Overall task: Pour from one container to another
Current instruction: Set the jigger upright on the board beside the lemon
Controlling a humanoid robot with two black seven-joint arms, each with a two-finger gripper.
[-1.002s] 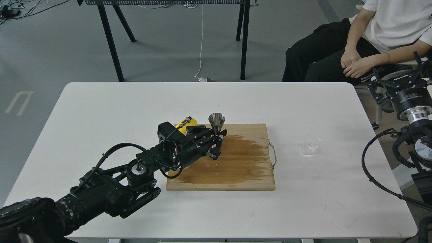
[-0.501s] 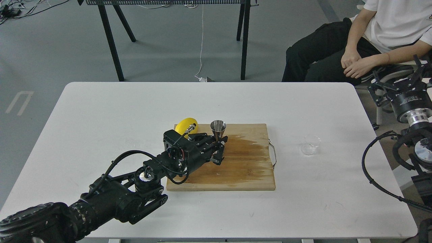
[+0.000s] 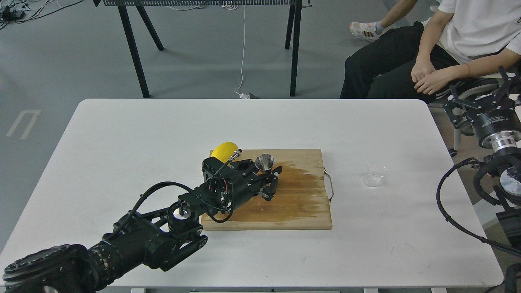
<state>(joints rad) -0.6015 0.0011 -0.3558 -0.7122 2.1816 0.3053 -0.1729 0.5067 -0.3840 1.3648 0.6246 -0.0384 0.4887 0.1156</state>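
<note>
The steel hourglass jigger [image 3: 264, 162] stands slightly tilted over the wooden board's back left part, open mouth up. My left gripper [image 3: 272, 182] is shut around its lower half, which the fingers hide. The small clear cup [image 3: 374, 174] stands alone on the white table to the right of the board, with nothing holding it. My right arm's end [image 3: 475, 105] hangs off the table's right edge, far from the cup. It is dark and seen from the side, with its fingers wide open.
A yellow lemon [image 3: 224, 150] lies at the wooden board's [image 3: 301, 211] back left corner, just behind my left wrist. A dark wet stain spreads across the board. A metal handle [image 3: 329, 185] sticks out at its right side. A seated person [image 3: 443, 44] is at the back right.
My left gripper has moved down and to the right with the jigger, bringing it lower over the board and uncovering the lemon. The clear cup has not moved.
</note>
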